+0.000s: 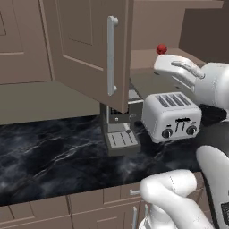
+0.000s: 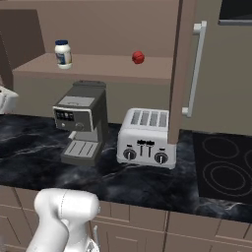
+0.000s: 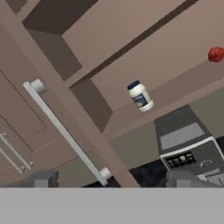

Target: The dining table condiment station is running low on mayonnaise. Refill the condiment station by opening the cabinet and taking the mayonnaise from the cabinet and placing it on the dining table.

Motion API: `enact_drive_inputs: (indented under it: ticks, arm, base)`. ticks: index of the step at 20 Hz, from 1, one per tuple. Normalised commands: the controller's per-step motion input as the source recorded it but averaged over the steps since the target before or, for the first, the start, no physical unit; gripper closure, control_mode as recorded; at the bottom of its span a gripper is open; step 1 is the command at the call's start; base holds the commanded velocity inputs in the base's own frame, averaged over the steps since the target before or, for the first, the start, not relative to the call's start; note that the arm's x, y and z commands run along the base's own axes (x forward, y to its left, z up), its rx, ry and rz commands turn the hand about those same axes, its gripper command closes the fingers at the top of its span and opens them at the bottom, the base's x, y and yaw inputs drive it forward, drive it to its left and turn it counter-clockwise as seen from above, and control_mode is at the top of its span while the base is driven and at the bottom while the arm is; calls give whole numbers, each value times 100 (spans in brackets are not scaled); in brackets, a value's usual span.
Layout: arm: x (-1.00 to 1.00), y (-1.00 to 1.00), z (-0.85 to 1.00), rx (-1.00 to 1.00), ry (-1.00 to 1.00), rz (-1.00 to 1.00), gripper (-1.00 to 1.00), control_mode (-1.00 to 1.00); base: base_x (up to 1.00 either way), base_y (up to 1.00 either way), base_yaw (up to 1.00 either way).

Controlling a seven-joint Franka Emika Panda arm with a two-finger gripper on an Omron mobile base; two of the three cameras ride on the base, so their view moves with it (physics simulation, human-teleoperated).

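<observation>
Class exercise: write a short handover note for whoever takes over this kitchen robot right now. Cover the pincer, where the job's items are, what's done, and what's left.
Pincer: open, holding nothing, pointing toward the cabinet.
Cabinet: doors swung open, shelf exposed.
Mayonnaise: upright on the cabinet shelf, left of a small red object, above the coffee machine.
Done: cabinet opened.
Left: reach in, grasp the mayonnaise, carry it to the dining table and set it down.

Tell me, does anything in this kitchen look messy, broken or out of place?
Nothing looks spilled or broken. The cabinet doors hang open, with the mayonnaise upright on the shelf and a small red object farther along. The toaster and coffee machine sit squarely on the counter.
</observation>
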Motion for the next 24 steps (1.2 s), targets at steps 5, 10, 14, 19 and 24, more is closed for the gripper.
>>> enact_drive_inputs:
  ticks: [5,10,14,19,24]
  arm:
    - [85,-48,-22,41,7,22,-100,-100]
    - [96,-3,-14,34,13,21,-100,-100]
    - [100,39,-24,16,20,20,-100,-100]
    - [86,54,-23,10,22,25,-100,-100]
    - [18,84,-4,2,15,23,-100,-100]
  base:
    - [0,0,0]
    - [0,0,0]
    - [0,0,0]
    - [0,0,0]
    - [0,0,0]
